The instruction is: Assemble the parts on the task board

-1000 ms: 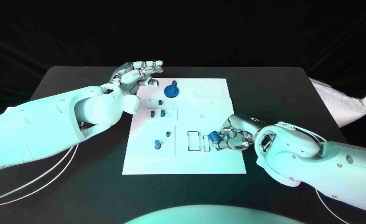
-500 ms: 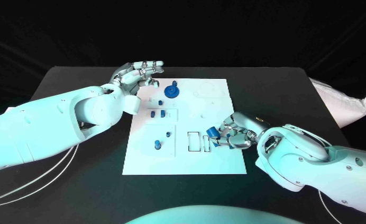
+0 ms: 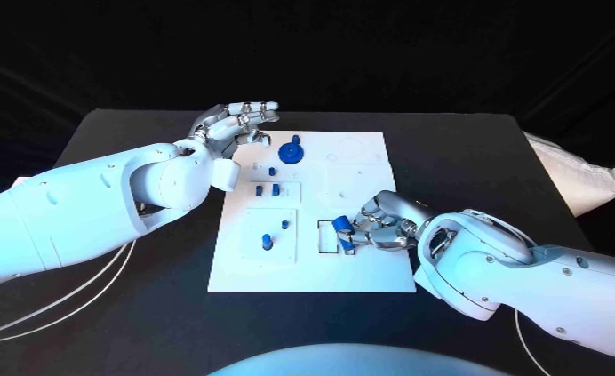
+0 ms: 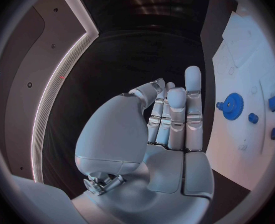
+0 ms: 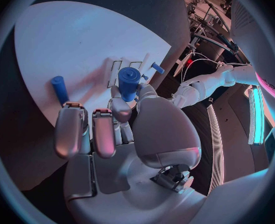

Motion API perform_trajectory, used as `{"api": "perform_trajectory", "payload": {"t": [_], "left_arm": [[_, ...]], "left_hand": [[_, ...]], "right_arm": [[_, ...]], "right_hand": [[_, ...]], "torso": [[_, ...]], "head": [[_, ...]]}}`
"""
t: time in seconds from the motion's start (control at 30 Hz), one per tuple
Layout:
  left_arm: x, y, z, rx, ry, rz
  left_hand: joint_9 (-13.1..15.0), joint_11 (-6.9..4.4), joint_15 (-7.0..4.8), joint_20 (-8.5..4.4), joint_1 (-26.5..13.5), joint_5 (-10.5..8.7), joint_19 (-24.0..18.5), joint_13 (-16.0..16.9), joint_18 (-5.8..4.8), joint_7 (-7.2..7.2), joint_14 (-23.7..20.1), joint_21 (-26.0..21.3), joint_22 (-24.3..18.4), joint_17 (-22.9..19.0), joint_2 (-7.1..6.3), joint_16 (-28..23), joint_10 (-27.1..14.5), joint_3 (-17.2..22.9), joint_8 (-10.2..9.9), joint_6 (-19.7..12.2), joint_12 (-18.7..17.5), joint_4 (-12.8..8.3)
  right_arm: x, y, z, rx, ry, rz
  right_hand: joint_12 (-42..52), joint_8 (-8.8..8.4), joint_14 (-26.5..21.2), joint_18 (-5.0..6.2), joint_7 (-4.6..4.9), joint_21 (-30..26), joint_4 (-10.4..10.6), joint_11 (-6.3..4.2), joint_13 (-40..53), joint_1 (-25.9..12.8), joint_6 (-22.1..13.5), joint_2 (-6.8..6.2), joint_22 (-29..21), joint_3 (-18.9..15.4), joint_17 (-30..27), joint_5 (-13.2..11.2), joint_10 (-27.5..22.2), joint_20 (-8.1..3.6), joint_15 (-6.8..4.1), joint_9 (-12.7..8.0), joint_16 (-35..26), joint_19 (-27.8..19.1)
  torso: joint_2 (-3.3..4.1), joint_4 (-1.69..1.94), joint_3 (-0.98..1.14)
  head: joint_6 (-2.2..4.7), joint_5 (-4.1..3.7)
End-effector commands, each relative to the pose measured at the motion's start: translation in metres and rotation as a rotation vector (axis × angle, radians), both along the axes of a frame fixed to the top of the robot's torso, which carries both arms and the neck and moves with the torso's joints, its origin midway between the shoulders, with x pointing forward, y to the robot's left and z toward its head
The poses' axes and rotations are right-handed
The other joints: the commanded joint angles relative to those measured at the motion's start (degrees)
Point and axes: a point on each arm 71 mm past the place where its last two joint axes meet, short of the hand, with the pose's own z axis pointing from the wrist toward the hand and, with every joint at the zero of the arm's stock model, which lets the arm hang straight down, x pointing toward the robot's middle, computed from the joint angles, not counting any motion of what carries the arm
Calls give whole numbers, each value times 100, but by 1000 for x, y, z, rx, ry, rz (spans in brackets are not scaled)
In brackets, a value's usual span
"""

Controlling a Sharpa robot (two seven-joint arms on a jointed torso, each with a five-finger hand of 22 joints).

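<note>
Gripping a blue peg (image 3: 342, 227) over the task board (image 3: 365, 269), the right hand (image 3: 382, 225) nears slots; left hand (image 3: 237, 123) empty, fingers apart.

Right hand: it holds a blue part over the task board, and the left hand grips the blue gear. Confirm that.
Not quite. The left hand holds nothing; its fingers are apart beside the blue gear, as the head view shows. The right hand does hold a blue part over the task board.
</note>
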Motion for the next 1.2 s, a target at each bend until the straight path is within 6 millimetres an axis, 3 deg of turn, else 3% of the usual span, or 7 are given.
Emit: {"api": "perform_trajectory", "payload": {"t": [0.03,0.43,0.5,0.63,0.8,1.03,1.2], "left_arm": [[-1,-3,1,-9,-9,-24],[-1,-4,1,-10,-8,-27],[-1,-4,1,-10,-8,-27],[-1,-4,1,-10,-7,-27],[-1,-4,1,-10,-5,-29],[-1,-4,1,-10,-5,-30],[-1,-3,1,-10,-5,-30]], "left_hand": [[-8,5,-8,1,48,10,-38,-5,69,-4,-51,-33,-8,-5,6,-15,-48,2,20,-49,36,-33],[-8,5,-8,1,48,10,-38,-5,69,-4,-51,-33,-8,-5,6,-15,-48,2,20,-49,36,-33],[-8,5,-8,1,48,10,-38,-5,69,-4,-51,-33,-8,-5,6,-15,-48,2,20,-49,36,-33],[-8,5,-8,1,48,10,-38,-5,69,-4,-51,-33,-8,-5,6,-15,-48,2,20,-49,36,-33],[-9,5,-7,1,49,10,-38,-7,69,-3,-57,-35,-8,-17,7,-18,-53,3,23,-52,40,-38],[-9,5,-7,1,49,10,-38,-7,69,-3,-57,-35,-8,-17,7,-18,-53,3,23,-52,40,-38],[-9,5,-7,1,49,10,-38,-7,69,-3,-57,-35,-8,-17,7,-18,-53,3,23,-52,40,-38]], "right_arm": [[0,5,-4,-3,48,25],[4,16,-5,-14,26,34],[4,16,-6,-19,25,36],[5,16,-6,-25,22,37],[5,17,-6,-23,14,38],[4,17,-5,-22,4,44],[3,18,-4,-20,-6,62]], "right_hand": [[-10,70,353,-101,-76,27,-12,-20,12,-94,128,4,3,-64,1,-63,43,-43,-54,236,33,11],[-62,94,348,-100,-98,18,-13,-38,44,-278,143,45,-4,-222,-13,-397,54,-57,-69,350,21,9],[-93,97,348,-100,-99,14,-13,-39,41,-370,137,60,-7,-302,-12,-683,49,-58,-69,388,20,8],[-222,96,340,-92,-93,-16,-14,-31,-33,-633,99,86,-56,-540,-44,-1586,-7,-56,-65,467,-3,-11],[-639,42,318,-63,-38,-114,-1,19,-388,-935,-46,38,-224,-847,-125,-2118,-249,-19,-24,542,-65,-85],[-819,33,321,-57,-23,-134,-29,35,-538,-886,-89,-5,-249,-906,-101,-2143,-345,-3,-7,587,-61,-97],[-794,66,329,-62,-37,-119,-331,20,-463,-174,-81,7,-209,-800,-77,-1821,-280,-10,-19,687,-56,-78]], "torso": [[4,2,-3],[-2,6,0],[-2,4,-1],[3,-7,2],[0,-10,2],[6,-1,4],[4,-4,4]], "head": [[-1,9],[-9,54],[-6,55],[-5,66],[-8,94],[-11,97],[-13,100]]}}
